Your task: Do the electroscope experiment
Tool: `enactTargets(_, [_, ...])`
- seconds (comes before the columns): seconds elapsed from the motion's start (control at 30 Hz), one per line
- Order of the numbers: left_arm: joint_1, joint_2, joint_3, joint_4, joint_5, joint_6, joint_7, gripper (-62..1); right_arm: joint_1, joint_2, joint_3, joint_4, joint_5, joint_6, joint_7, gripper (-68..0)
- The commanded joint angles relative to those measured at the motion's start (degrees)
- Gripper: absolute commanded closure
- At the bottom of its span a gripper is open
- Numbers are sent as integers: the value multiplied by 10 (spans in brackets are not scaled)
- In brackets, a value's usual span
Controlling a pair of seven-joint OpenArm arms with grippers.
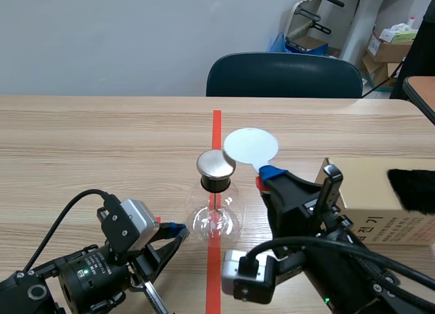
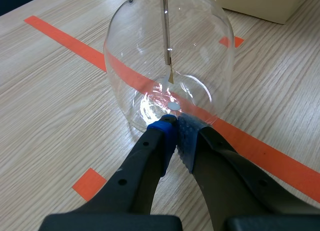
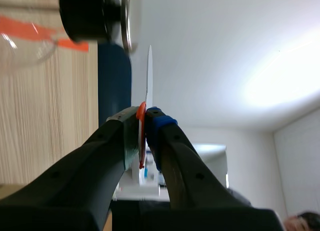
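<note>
Scene view: one glass flask [image 1: 216, 215] on tabletop [image 1: 102, 144], upright, long axis vertical, one metal cap [image 1: 215, 164] on top. One white disc [image 1: 251, 146], one box [image 1: 367, 192], one chair [image 1: 283, 75]. My right jaws pinch disc's red handle [image 1: 259, 183]; disc raised, flat face toward scene camera, just beside cap. My left jaws pressed together, tips at flask's base. Left wrist view shows one thin rod [image 2: 165, 31] hanging straight down inside flask. Right wrist view shows disc edge-on, apart from cap.
</note>
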State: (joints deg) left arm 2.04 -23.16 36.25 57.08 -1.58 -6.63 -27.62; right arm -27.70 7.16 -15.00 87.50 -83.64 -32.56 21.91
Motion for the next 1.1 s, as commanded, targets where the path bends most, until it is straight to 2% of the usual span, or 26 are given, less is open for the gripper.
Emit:
enactTargets(0.0, [-1, 6, -2, 9, -3, -1, -8, -26, -2, 3, 2, 15, -1, -8, 16, -8])
enactTargets(0.23, [-1, 6, -2, 9, -3, -1, -8, -26, -2, 3, 2, 15, -1, -8, 89, -8])
enactTargets(0.43, [-1, 6, -2, 9, -3, -1, -8, -25, -2, 3, 2, 15, -1, -8, 111, -8])
enactTargets(0.93, [-1, 6, -2, 9, -3, -1, -8, -26, -2, 3, 2, 15, -1, -8, 110, -8])
enactTargets(1.07, [-1, 6, -2, 9, -3, -1, -8, -26, -2, 3, 2, 15, -1, -8, 76, -8])
